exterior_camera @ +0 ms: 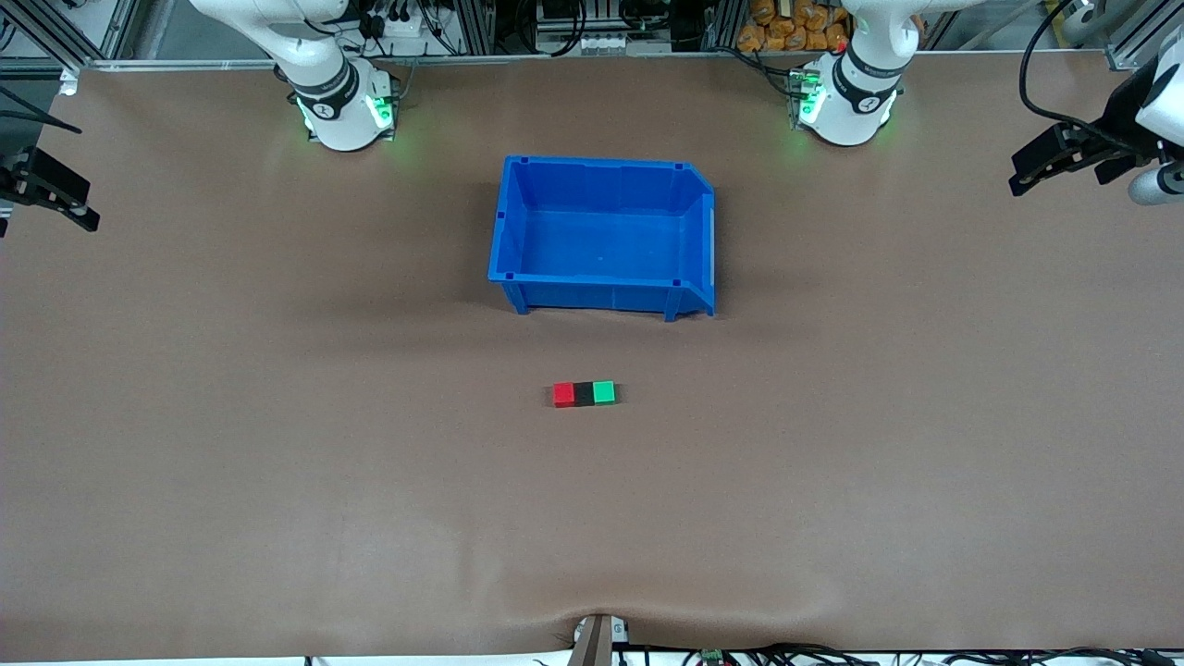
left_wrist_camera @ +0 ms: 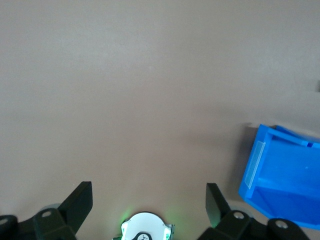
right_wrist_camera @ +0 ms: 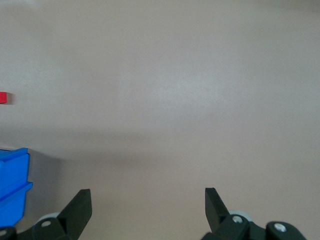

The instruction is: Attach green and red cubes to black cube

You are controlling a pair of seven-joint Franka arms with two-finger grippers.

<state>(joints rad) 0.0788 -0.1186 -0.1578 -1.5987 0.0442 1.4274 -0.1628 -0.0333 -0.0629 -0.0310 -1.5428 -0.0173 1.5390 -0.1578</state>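
Cube row: I see the red cube (exterior_camera: 563,395), the black cube (exterior_camera: 584,394) and the green cube (exterior_camera: 604,392) touching in one short line, black in the middle.
Long way of the row: it runs along the table, red toward the right arm's end, green toward the left arm's end.
Spot on the table: near the middle, closer to the front camera's edge than the blue bin (exterior_camera: 606,237).
Left gripper (left_wrist_camera: 149,199): up high over the left arm's end edge, fingers spread wide, holding nothing.
Right gripper (right_wrist_camera: 148,200): up high over the right arm's end edge, fingers spread wide, holding nothing.
Which arm is closer: I think neither; both are well apart from the row.
Way to the cubes: each hand must come in toward the table's middle.
Job: I judge the cubes look joined already.
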